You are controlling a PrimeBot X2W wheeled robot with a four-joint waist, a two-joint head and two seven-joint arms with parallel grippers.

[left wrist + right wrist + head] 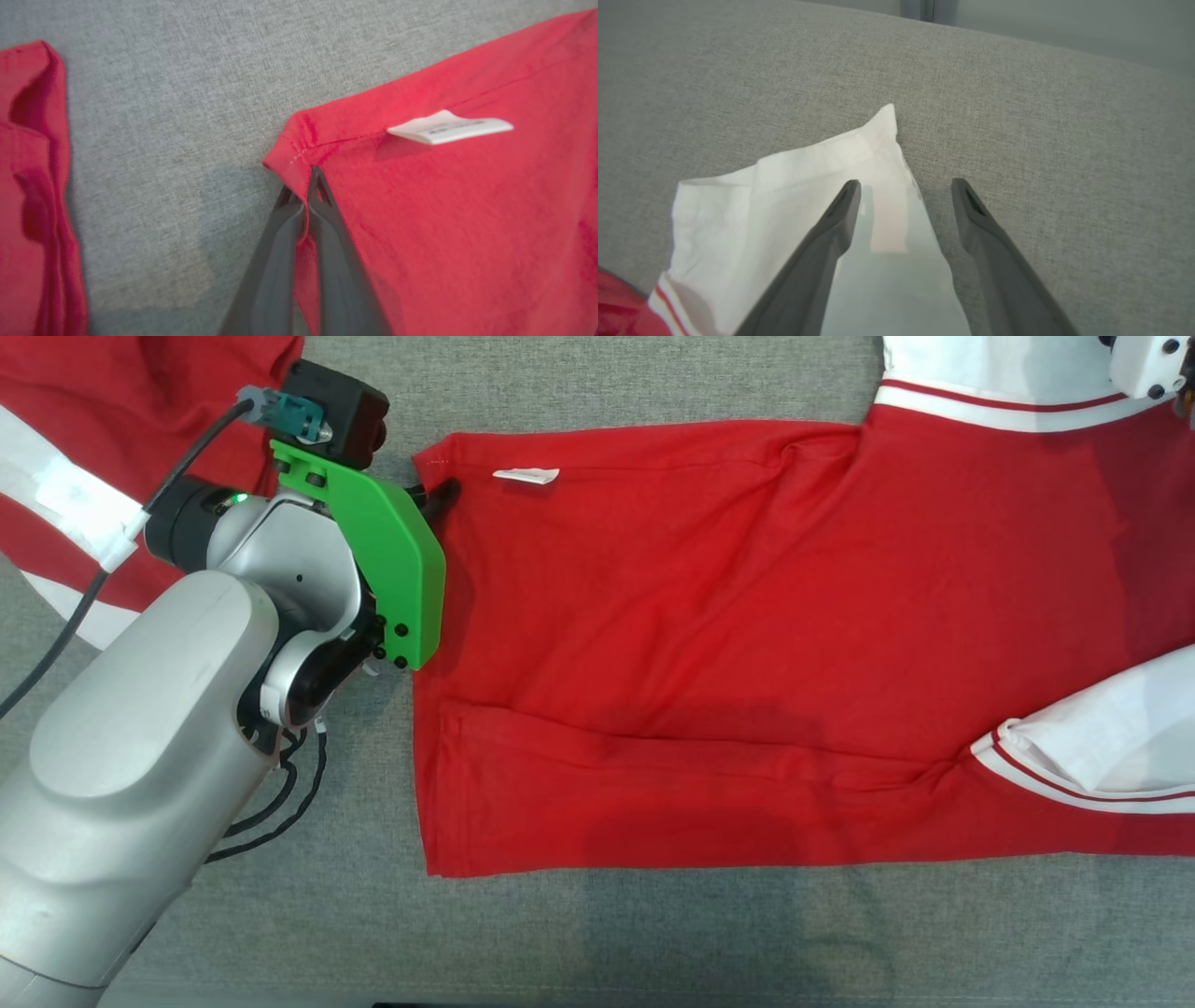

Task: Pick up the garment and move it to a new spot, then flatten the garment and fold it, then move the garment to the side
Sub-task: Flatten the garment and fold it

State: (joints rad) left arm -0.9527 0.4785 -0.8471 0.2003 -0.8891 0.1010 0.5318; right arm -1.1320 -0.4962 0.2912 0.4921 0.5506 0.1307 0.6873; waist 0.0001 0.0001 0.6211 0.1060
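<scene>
**A robot test lab**

A bench (653,933) covered in grey woven cloth is used as the work surface, with a red and white garment (747,644) spread on it. Above the bench a green plastic bracket (392,560) and a loose cable (70,616) are carried by a silver arm (140,728). Beyond the bench's far edge a bare pale wall (1064,23) and a dark post (927,9) are seen.

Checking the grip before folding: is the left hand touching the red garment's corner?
Touching. The left wrist view shows the left hand shut on a corner of the red garment, pinching the fabric.
</scene>
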